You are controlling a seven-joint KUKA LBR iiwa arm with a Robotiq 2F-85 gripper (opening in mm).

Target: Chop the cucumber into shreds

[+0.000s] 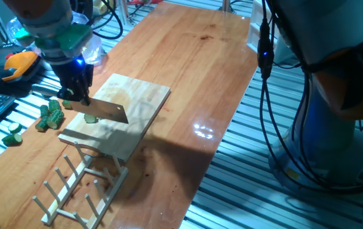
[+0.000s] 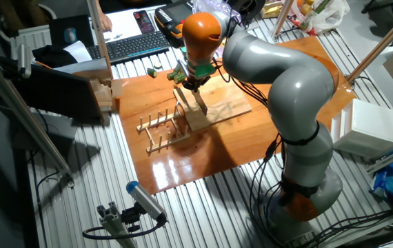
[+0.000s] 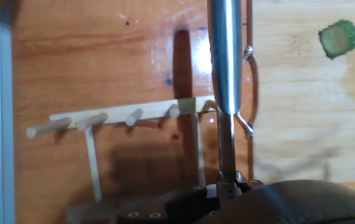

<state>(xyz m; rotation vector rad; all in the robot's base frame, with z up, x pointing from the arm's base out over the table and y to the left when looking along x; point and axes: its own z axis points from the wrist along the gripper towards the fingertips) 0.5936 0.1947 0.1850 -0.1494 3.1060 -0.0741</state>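
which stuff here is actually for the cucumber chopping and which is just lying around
For the job: cucumber slice, knife in the gripper, wooden board.

Lying about: dowel rack, heap of cucumber chunks, two loose chunks, keyboard.

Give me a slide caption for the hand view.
Knife held in the pincer beside a cucumber slice on the wooden board, peg rack at left.
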